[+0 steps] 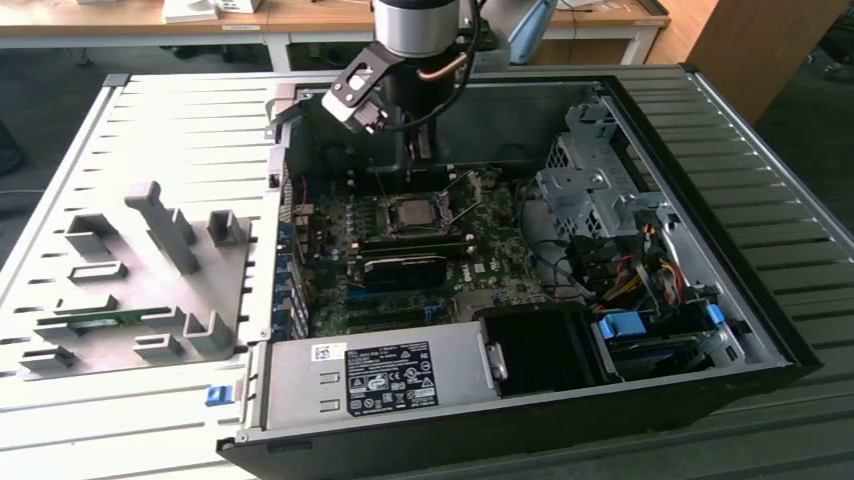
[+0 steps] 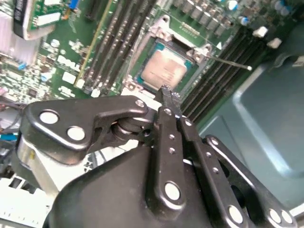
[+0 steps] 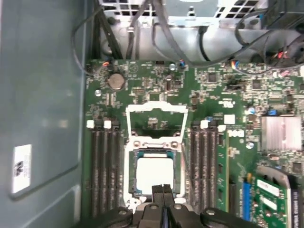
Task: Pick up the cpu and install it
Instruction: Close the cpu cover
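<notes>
The cpu (image 3: 154,175), a silver-grey square chip, lies flat in the motherboard socket in both wrist views (image 2: 164,71) and in the exterior view (image 1: 410,212). The socket's metal load plate (image 3: 156,110) stands folded open beside it. My gripper (image 3: 163,194) hovers just over one edge of the cpu with its two dark fingers pressed together and nothing between them. Its tip (image 2: 166,92) is apart from the chip. In the exterior view the gripper (image 1: 418,155) hangs inside the open computer case (image 1: 747,250), above the socket.
Black memory slots (image 3: 104,171) flank the socket on both sides. The thin socket lever (image 2: 228,61) sticks out sideways. A power supply (image 1: 387,375) and drive cage (image 1: 587,190) fill the case. A grey fixture tray (image 1: 134,290) lies at the exterior view's left.
</notes>
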`<move>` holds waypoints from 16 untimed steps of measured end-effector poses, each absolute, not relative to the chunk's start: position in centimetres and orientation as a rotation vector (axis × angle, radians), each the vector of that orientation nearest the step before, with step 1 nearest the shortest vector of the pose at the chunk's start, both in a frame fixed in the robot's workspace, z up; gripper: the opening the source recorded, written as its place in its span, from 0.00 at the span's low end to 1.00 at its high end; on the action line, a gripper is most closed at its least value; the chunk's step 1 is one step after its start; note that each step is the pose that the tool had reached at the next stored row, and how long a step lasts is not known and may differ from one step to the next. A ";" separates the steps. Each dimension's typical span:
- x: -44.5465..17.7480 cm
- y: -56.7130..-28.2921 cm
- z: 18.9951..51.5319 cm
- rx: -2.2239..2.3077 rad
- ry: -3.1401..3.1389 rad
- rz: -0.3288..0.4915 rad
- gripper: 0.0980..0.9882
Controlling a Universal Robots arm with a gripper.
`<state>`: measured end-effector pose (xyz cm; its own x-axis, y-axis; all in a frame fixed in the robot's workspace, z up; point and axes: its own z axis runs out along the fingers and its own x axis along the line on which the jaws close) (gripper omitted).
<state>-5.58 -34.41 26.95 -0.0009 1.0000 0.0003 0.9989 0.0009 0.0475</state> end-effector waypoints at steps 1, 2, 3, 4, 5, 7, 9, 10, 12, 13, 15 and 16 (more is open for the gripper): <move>-5.6 -34.7 27.0 2.197 2.199 0.052 0.01; -5.6 -34.9 27.0 2.197 2.199 0.052 0.01; -5.6 -35.0 27.0 2.197 2.199 0.052 0.01; -5.5 -35.1 26.9 2.197 2.199 0.053 0.01; -5.2 -35.1 26.9 2.197 2.199 0.052 0.01; -4.4 -35.2 27.0 2.199 2.201 0.047 0.01; -3.4 -35.2 26.9 2.200 2.202 0.045 0.01; -3.0 -35.2 26.9 2.201 2.203 0.044 0.01; -2.9 -35.2 27.1 2.202 2.204 0.042 0.01; -2.9 -35.2 27.3 2.202 2.203 0.042 0.01; -2.9 -35.2 27.7 2.201 2.203 0.043 0.01; -2.9 -35.2 27.7 2.201 2.203 0.043 0.01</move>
<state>-2.86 -35.16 27.70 -0.0009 1.0000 0.0006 0.9993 0.0009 0.0386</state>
